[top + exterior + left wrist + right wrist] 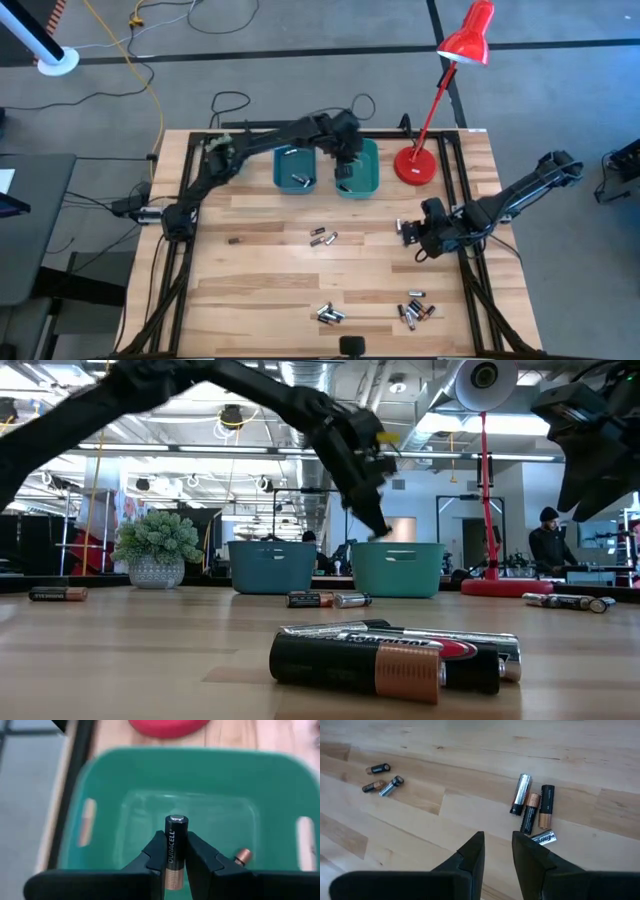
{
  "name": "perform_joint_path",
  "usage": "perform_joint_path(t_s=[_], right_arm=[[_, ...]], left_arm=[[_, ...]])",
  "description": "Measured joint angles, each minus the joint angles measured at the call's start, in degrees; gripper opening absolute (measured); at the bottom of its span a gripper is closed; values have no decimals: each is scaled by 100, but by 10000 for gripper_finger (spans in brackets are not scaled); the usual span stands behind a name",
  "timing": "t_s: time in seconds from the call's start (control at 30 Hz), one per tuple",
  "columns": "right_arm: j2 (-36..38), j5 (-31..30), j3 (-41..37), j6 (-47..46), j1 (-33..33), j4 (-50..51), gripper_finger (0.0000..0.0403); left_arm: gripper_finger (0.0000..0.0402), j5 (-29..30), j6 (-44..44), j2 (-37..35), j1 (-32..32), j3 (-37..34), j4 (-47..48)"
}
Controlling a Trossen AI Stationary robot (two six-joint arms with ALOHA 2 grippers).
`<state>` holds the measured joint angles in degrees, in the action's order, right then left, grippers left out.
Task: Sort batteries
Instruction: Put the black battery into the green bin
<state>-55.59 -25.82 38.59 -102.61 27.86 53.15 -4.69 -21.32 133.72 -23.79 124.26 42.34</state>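
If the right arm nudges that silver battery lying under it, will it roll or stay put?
The silver battery is a smooth cylinder lying on its side on the bare wooden table, so it would probably roll if pushed sideways. It touches a copper-tipped battery, which may stop it or get shoved along. It looks rigid.

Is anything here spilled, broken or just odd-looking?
Nothing looks broken. Loose batteries lie scattered in small clumps across the table, simply unsorted. The left gripper holds one battery above the right teal bin.

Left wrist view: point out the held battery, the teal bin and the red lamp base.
held battery [176,845], left wrist view, on its dark label.
teal bin [190,762], left wrist view, on its far wall.
red lamp base [167,726], left wrist view, on its rim.
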Motion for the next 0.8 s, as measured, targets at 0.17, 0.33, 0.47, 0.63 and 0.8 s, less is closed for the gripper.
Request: perform_joint_path(t_s=[0.17, 0.33, 0.47, 0.63, 0.8], right_arm=[[0, 0, 0, 0, -83, 0, 118], [0, 0, 0, 0, -105, 2, 118], [0, 0, 0, 0, -103, 3, 118], [0, 0, 0, 0, -103, 2, 118], [0, 0, 0, 3, -103, 2, 118]], left_arm=[[38, -180, 122, 663, 4, 660, 507], [38, -435, 180, 929, -25, 811, 614], [38, -608, 376, 969, -47, 812, 556], [56, -553, 407, 967, -44, 812, 534], [135, -528, 661, 967, -28, 812, 458]])
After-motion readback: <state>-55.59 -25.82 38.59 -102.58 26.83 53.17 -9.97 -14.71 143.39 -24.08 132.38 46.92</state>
